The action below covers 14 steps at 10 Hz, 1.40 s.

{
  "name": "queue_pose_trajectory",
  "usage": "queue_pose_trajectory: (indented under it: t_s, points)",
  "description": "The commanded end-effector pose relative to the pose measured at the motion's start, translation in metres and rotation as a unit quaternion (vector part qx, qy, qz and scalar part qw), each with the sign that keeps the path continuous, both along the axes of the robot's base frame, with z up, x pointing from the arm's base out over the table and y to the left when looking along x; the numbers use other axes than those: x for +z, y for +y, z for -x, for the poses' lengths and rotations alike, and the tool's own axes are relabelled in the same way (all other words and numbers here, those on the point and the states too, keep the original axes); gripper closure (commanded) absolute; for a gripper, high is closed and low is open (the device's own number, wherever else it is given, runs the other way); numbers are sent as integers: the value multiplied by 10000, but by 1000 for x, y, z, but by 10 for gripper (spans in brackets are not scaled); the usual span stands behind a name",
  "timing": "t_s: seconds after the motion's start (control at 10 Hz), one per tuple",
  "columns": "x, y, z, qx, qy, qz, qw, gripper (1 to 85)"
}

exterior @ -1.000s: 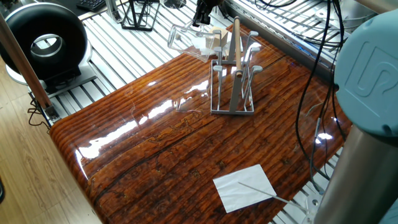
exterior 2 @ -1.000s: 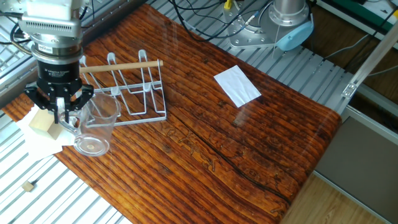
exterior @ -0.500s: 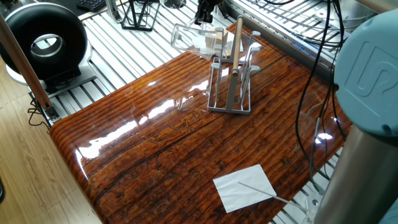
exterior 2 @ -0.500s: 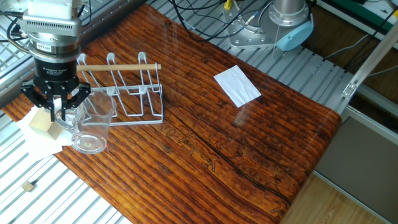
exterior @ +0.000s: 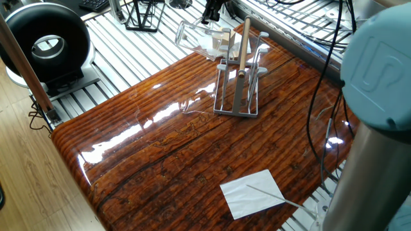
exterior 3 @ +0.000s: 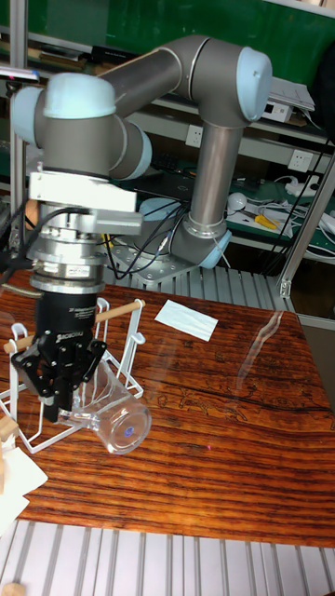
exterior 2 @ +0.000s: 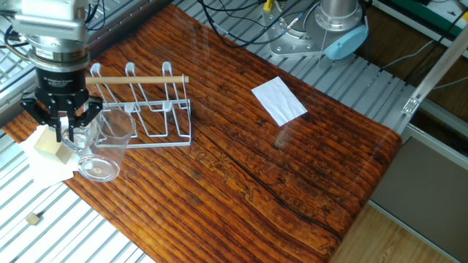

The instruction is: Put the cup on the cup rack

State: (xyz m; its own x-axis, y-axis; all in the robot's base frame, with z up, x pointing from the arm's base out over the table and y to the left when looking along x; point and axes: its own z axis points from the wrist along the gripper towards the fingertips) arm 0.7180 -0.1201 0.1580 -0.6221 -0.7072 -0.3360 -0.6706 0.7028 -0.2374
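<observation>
One cup [exterior 2: 102, 142], clear glass, thick-based: held off the table [exterior 2: 241, 168], tipped on its side, base swung outward toward the near edge, mouth turned toward the rack.

Long axis: near level in the tall view, base at about 4 o'clock from the claw [exterior 3: 63, 402], rim up under the fingers. The mouth must end over a peg, so this tilt is the relation the coming move turns on.

Claw: pointing down at a slant, fingers pressed together on the cup's handle, pinching it there. The cup hangs below and just to one side of the fingertips, touching them at the handle only.

One cup rack [exterior 2: 150, 109], grey wire, upright pegs, light wooden rod [exterior 2: 139, 79] across the top: on the table, just beside the cup at its 3 o'clock in the other fixed view. Whether glass touches wire cannot be told.

One small pale block [exterior 2: 50, 142] on white sheet: just beside the claw, at its 9 o'clock in that view.

One white paper [exterior 2: 278, 100]: well apart, at the rack's 3 o'clock in that view.

One black wire stand [exterior: 142, 14]: off the table, far corner.
</observation>
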Motion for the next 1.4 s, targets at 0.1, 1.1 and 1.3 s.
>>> queue_pose_trajectory:
  t_s: [0.1, 1.1, 1.3]
  points:
    - [-6, -6, -4, -284, 135, -441, 9985, 847]
    - [9, -10, 27, -953, 348, -420, 9940, 847]
    - [9, -10, 32, -1146, 427, -525, 9911, 847]
